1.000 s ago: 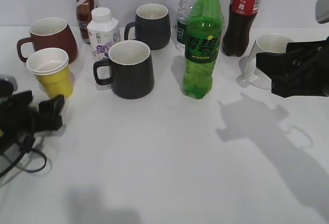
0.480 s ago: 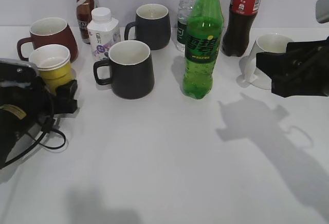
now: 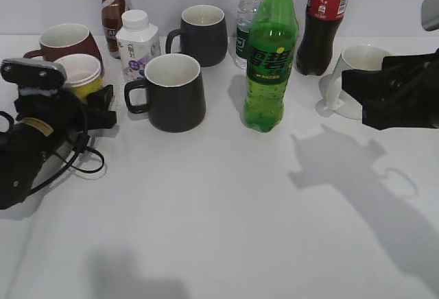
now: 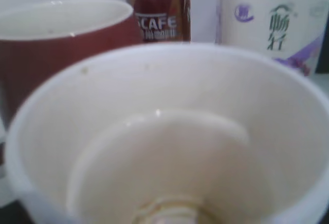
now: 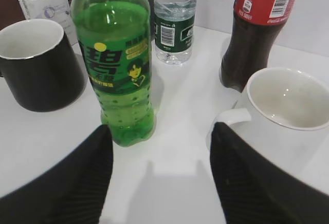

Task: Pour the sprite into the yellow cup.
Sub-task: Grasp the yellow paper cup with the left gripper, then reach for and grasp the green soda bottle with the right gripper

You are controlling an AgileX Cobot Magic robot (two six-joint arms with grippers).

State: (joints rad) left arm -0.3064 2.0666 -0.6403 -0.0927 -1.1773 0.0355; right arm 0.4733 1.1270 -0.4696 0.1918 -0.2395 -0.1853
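The sprite (image 3: 269, 52), a tall green bottle with its cap on, stands upright mid-table; it also shows in the right wrist view (image 5: 115, 70). The yellow cup (image 3: 82, 73) stands at the left in front of the brown mug. My left gripper (image 3: 77, 103) is right at the cup, with one dark finger (image 3: 103, 103) beside its right side. The cup's white inside (image 4: 169, 147) fills the left wrist view and hides the fingers. My right gripper (image 5: 159, 172) is open and empty, well to the right of the sprite, and hovers at the right (image 3: 357, 97).
Two black mugs (image 3: 171, 93) (image 3: 202, 35), a brown mug (image 3: 65, 42), a white milk bottle (image 3: 137, 45) and a coffee bottle (image 3: 111, 7) crowd the back left. A water bottle (image 3: 248, 18), a cola bottle (image 3: 324, 25) and a white mug (image 3: 360, 73) stand near the sprite.
My left gripper has moved up and to the right onto the yellow cup. The cup has shifted a little right and back. The right arm has not moved.
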